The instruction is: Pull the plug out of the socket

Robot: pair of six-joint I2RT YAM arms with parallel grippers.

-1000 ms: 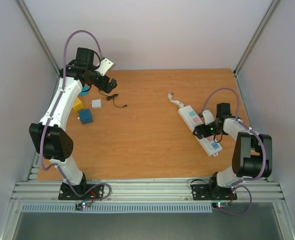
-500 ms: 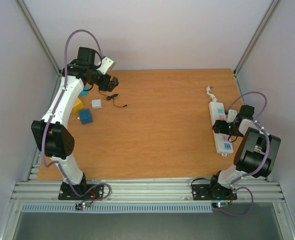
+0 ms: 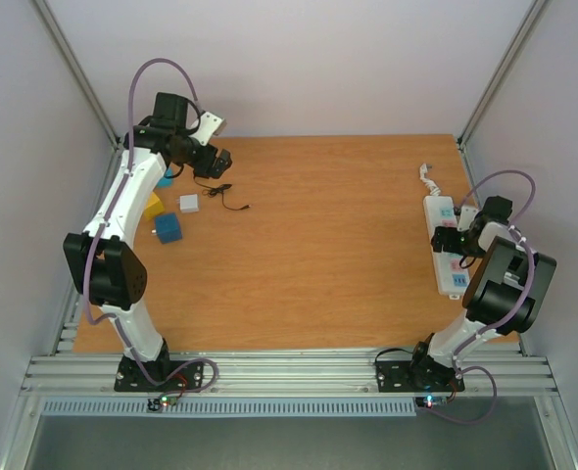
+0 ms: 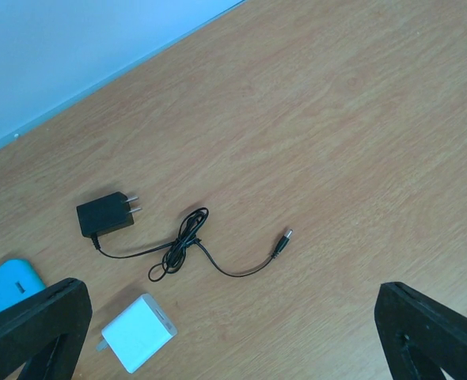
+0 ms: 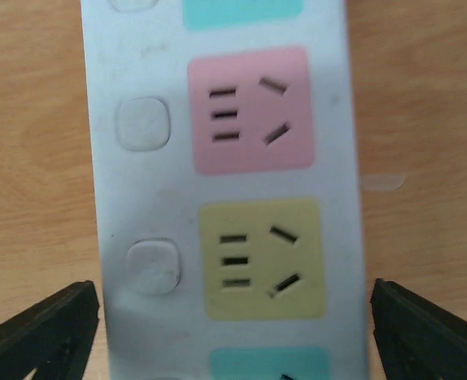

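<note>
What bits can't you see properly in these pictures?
Top view: the right gripper covers the middle of the power strip, whose outlets are too small to read.
Right wrist view: the teal outlet is cut off by the top edge.
Left wrist view: the blue object is cut off by the left edge.

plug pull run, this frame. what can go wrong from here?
1. The outlets under the open right hand look empty, so closing may only grab the socket strip, which lies near the right edge of the table and might get pushed off.
2. The open left hand hangs over the black adapter; its loose cable could snag a finger on descent.
</note>
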